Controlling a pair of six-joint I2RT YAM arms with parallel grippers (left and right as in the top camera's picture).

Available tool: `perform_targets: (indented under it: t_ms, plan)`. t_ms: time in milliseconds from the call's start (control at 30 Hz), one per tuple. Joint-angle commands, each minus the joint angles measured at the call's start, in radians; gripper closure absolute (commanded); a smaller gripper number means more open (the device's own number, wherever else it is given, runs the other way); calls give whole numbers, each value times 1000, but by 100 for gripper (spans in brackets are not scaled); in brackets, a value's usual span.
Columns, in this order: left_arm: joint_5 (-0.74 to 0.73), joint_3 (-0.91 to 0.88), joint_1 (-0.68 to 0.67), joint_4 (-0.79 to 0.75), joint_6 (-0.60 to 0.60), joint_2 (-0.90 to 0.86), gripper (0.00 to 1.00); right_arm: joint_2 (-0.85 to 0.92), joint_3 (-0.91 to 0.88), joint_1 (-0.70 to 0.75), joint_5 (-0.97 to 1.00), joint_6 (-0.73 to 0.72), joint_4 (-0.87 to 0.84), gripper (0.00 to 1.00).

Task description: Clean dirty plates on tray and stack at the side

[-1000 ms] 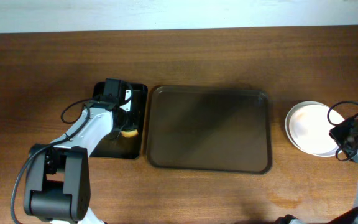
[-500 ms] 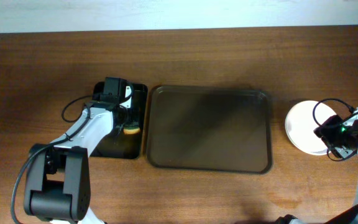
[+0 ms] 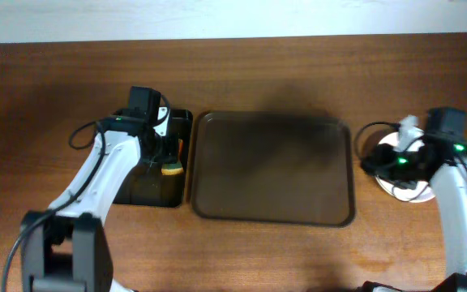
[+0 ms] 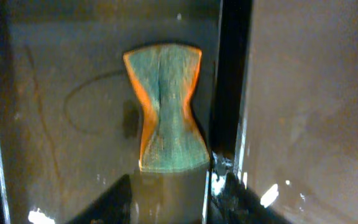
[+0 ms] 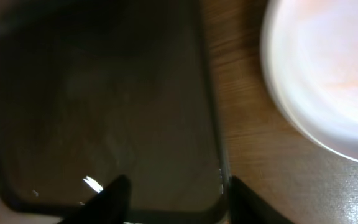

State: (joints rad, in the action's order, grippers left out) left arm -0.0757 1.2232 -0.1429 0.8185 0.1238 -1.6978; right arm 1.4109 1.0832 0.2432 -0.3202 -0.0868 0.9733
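The dark brown tray (image 3: 272,167) lies in the middle of the table with nothing on it; its corner also shows in the right wrist view (image 5: 104,93). The white plates (image 3: 417,191) sit stacked on the table to its right, partly hidden by my right arm. The top plate (image 5: 328,68) looks white with a faint pink tint. My right gripper (image 3: 371,162) is open and empty, and hovers over the tray's right rim (image 5: 176,199). My left gripper (image 3: 167,152) is open just behind a green and orange sponge (image 4: 169,112).
The sponge (image 3: 169,169) lies in a small narrow black tray (image 3: 140,191) that stands left of the brown tray. Bare wooden table (image 3: 298,251) runs along the front, and a pale wall edge lies at the back.
My right arm has swung left from the far side of the plates and now reaches over them to the tray's edge. My left arm has shifted slightly above the sponge.
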Motion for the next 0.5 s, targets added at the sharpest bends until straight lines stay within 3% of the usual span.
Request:
perform_targets:
  t_ms: [0,33,67,267,467]
  plan:
    - [-14,13,2,56,-5,103,32,4,23,-168,100,57,6,30]
    - [-14,13,2,93,-5,123,8,3,23,-230,131,57,7,5]
    - [-14,13,2,117,-5,131,0,2,23,-257,137,56,6,2]
    - [-14,0,2,235,-5,194,0,-154,22,-334,201,0,37,2]
    - [-14,-164,2,132,-5,474,0,-454,19,-334,202,1,53,2]
